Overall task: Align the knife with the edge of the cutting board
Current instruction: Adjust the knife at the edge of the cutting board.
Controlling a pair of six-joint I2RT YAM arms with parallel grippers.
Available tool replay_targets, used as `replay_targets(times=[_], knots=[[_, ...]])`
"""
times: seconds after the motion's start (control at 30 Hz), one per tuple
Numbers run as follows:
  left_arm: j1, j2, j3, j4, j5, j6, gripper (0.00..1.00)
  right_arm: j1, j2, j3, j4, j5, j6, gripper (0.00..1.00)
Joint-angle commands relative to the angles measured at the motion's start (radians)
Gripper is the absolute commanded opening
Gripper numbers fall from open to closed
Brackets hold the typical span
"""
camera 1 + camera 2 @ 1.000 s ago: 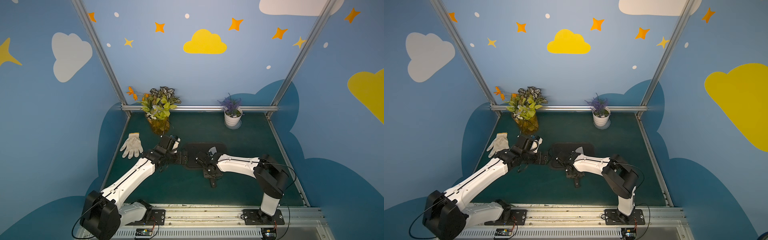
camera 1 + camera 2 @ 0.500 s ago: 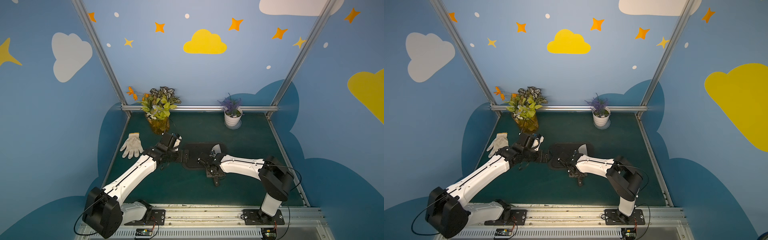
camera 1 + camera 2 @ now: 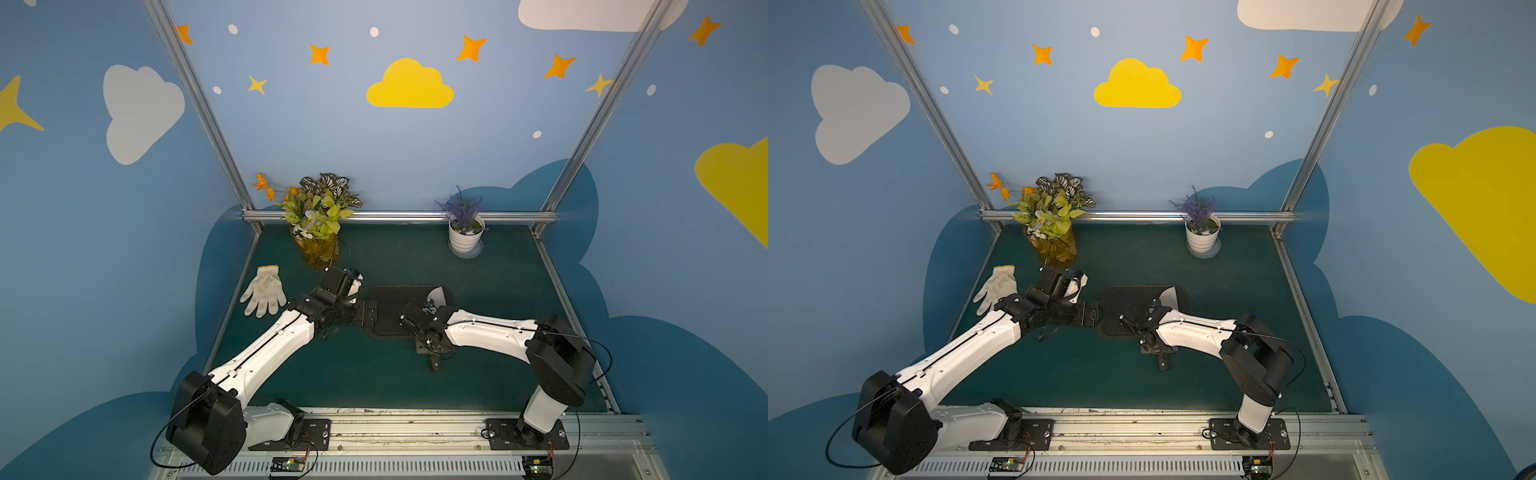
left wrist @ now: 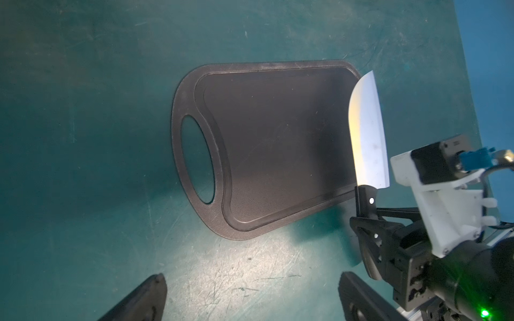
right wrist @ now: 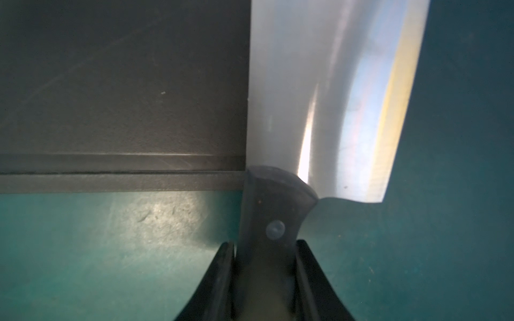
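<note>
Right claw (image 5: 265, 244) clamped on the black handle (image 5: 272, 211) of the knife (image 5: 319, 97), grip behind the front rivet. Blade (image 4: 367, 133) lies over the cutting board's (image 5: 111, 83) short end, opposite the handle hole (image 4: 197, 158), and overhangs onto the bench (image 4: 83, 83). The handle sticks out past the long edge. Can't tell if the blade touches the board. Left claw (image 4: 253, 278) apart, empty, off the board.

Risks:
- Nothing pins the board, so a twist of the knife could drag it.
- The overhanging blade may tip off the rim on release.
- The blade looks slightly skewed to the edge, so alignment may be off.
</note>
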Motion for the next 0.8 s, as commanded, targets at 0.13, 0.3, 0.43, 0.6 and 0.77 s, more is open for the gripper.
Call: replay_targets(times=[0.13, 0.3, 0.43, 0.6, 0.77], knots=[[-0.002, -0.015, -0.010, 0.013, 0.012, 0.014, 1.00, -0.022, -0.056, -0.036, -0.002, 0.017, 0.015, 0.00], [-0.011, -0.013, -0.011, 0.013, 0.010, 0.016, 1.00, -0.046, -0.079, -0.076, 0.035, -0.018, 0.020, 0.00], [-0.020, -0.013, -0.011, 0.010, 0.007, 0.017, 1.00, -0.058, -0.091, -0.094, 0.058, -0.038, 0.021, 0.00], [-0.027, -0.015, -0.012, 0.007, 0.001, 0.017, 1.00, -0.067, -0.101, -0.107, 0.087, -0.060, 0.021, 0.00], [-0.028, -0.018, -0.014, 0.007, -0.002, 0.018, 1.00, -0.076, -0.101, -0.113, 0.110, -0.080, 0.020, 0.00]])
